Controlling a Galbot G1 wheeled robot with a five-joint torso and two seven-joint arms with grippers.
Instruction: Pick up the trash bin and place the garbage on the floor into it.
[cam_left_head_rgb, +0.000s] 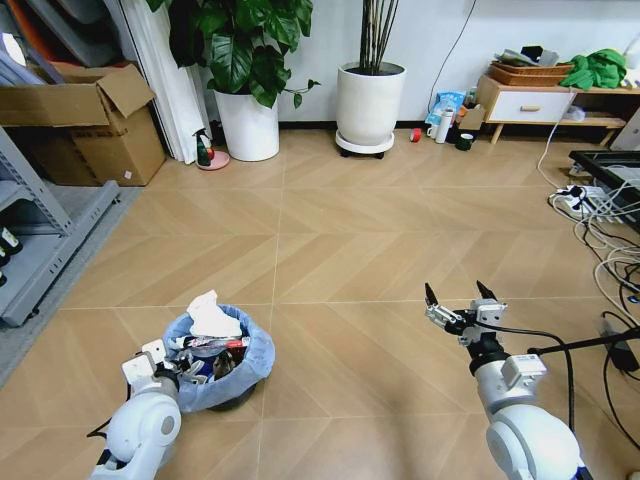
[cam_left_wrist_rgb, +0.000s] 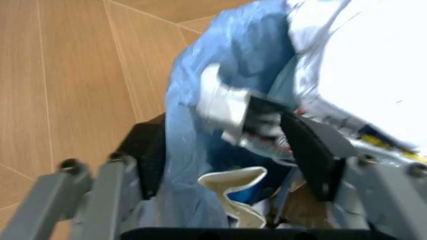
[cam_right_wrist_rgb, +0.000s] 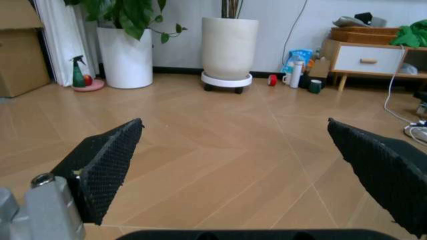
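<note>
The floor looked like smooth, matt wood-grain tile. The trash bin wore a crinkly, faintly glossy blue plastic bag over dark plastic; crumpled white paper tissue topped it. The right gripper had rough, textured black rubber pads on matt grey metal.

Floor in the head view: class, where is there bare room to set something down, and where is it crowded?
Bare floor stretches from the trash bin to the white plant pots, and between the bin and the open right gripper. Crowded: cables along the right edge, and the bin, by the left gripper.
</note>
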